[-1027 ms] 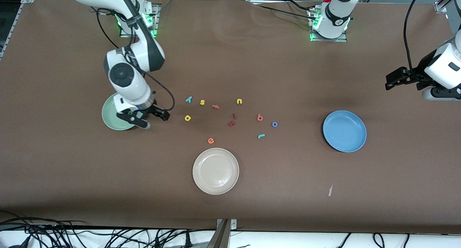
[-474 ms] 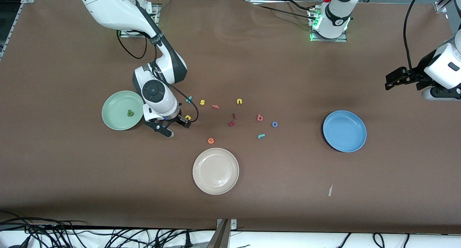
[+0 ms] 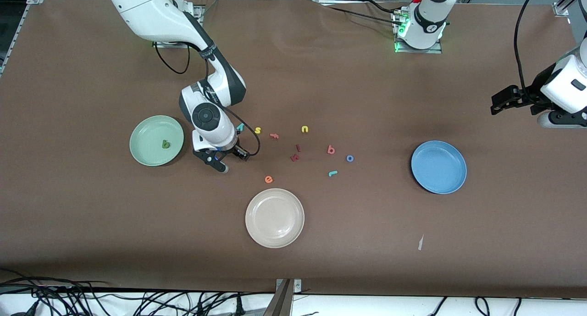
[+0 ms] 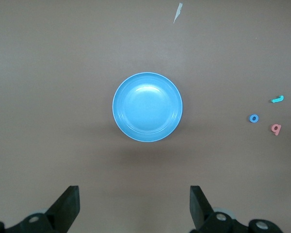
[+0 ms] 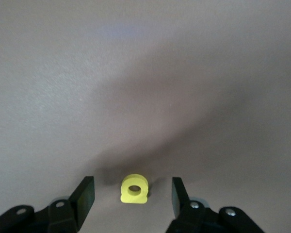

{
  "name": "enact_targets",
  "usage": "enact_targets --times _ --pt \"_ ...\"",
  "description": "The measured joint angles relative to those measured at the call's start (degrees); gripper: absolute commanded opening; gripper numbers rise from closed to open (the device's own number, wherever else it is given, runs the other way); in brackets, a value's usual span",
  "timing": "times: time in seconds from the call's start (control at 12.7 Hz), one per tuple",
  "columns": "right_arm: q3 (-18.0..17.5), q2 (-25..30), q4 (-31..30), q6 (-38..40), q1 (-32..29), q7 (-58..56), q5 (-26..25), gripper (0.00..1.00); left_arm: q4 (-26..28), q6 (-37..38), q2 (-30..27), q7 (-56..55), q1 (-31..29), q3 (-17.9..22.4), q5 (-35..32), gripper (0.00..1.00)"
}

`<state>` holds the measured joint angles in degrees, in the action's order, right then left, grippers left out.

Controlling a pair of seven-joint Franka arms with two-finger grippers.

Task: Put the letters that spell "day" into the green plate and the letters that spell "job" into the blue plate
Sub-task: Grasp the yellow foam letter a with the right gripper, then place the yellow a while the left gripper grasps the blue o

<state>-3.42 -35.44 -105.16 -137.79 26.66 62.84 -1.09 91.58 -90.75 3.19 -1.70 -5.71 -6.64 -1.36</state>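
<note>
Right claw [image 5: 132, 193]: low over the worktop [image 3: 91, 224] between the green plate [image 3: 146, 158] and the scattered letters, fingers [image 5: 86, 195] apart on either side of the yellow a [image 5: 134, 188], not touching it.
Yellow a: flat on the worktop, between the fingers, hidden under the right arm in the front view.
Left claw [image 4: 134, 208]: held high over the left arm's end of the worktop, released and wide, waiting, nothing between its fingers.
Green plate: toward the right arm's end, with the dark green d [image 3: 166, 144] lying in it.
Teal y [image 3: 240, 127]: on the worktop, partly hidden beside the right arm's wrist, near the yellow s [image 3: 257, 130].
Blue plate [image 3: 431, 185]: toward the left arm's end, holding no letters.
Red b [image 3: 330, 149], blue o [image 3: 350, 158], teal j [image 3: 333, 173]: close together on the worktop between the white plate [image 3: 261, 235] and the blue plate.
Other letters: yellow u [image 3: 304, 129], orange e [image 3: 268, 179], dark red pieces [image 3: 295, 157] loose mid-worktop.
</note>
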Motion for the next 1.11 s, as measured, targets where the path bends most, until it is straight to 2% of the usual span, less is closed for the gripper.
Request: enact_targets --times 0.08,0.16,0.47,0.63,0.95,1.11 --pt "0.0 -0.3 0.0 0.0 0.1 0.0 0.1 0.69 0.0 0.0 0.0 0.0 0.0 0.0 0.0 1.00" --pt "0.0 -0.6 0.0 -0.1 0.2 0.1 0.1 0.61 0.0 0.0 0.0 0.0 0.0 0.0 0.0 1.00" --pt "0.0 -0.9 0.0 -0.2 0.4 0.1 0.2 0.21 -0.2 0.0 0.2 -0.1 0.4 -0.1 0.0 1.00" --pt "0.0 -0.9 0.1 -0.2 0.5 0.1 0.2 0.08 -0.2 0.0 1.5 -0.2 1.2 -0.2 0.0 1.00" --pt "0.0 -0.9 0.4 -0.2 0.5 -0.4 0.2 0.08 -0.2 -0.6 5.8 -2.1 6.0 -1.1 0.0 1.00" --pt "0.2 -0.7 1.9 1.6 0.5 -2.0 0.2 0.08 -0.1 -4.2 9.4 -6.0 10.2 -1.3 0.0 1.00"
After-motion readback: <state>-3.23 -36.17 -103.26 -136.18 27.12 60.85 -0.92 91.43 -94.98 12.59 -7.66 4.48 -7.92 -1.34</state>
